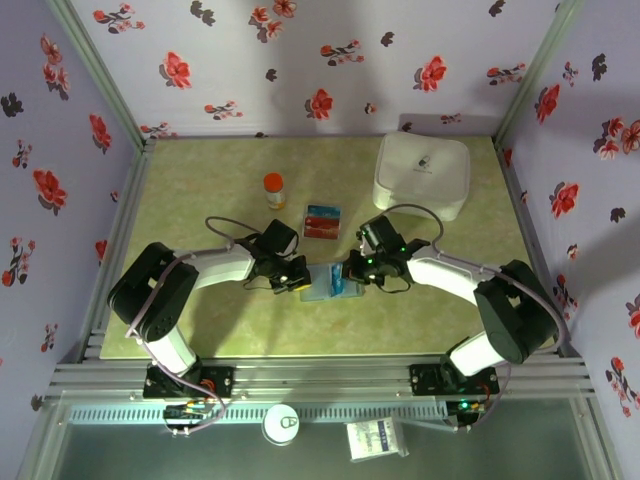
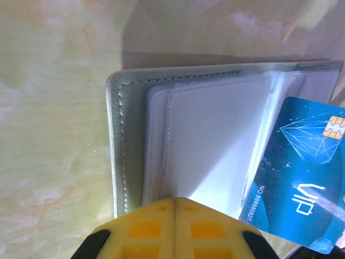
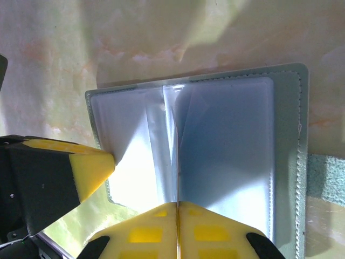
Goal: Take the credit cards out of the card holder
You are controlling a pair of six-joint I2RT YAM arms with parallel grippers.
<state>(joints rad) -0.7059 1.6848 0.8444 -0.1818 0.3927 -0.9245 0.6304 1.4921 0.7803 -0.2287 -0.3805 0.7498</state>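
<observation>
On the counter (image 1: 200, 190), well apart from the case (image 1: 422, 172), the holder (image 1: 322, 282) lies open between the arms. Left jaws, clenched, press on its left page. Right jaws grip a blue card (image 2: 302, 172) half out of its sleeve. Loose cards (image 1: 322, 221) lie just beyond.

left gripper (image 2: 175, 205) — fingers together | right gripper (image 3: 177, 208) — clamped on a credit card (image 2: 299, 178) | both arms reaching inward

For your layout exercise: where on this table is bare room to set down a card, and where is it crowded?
Free: the far-left corner beside the orange-capped bottle; the near strip between the card holder and the table edge. Crowded: the middle, where left gripper and right gripper meet at the holder, credit cards beyond.
</observation>
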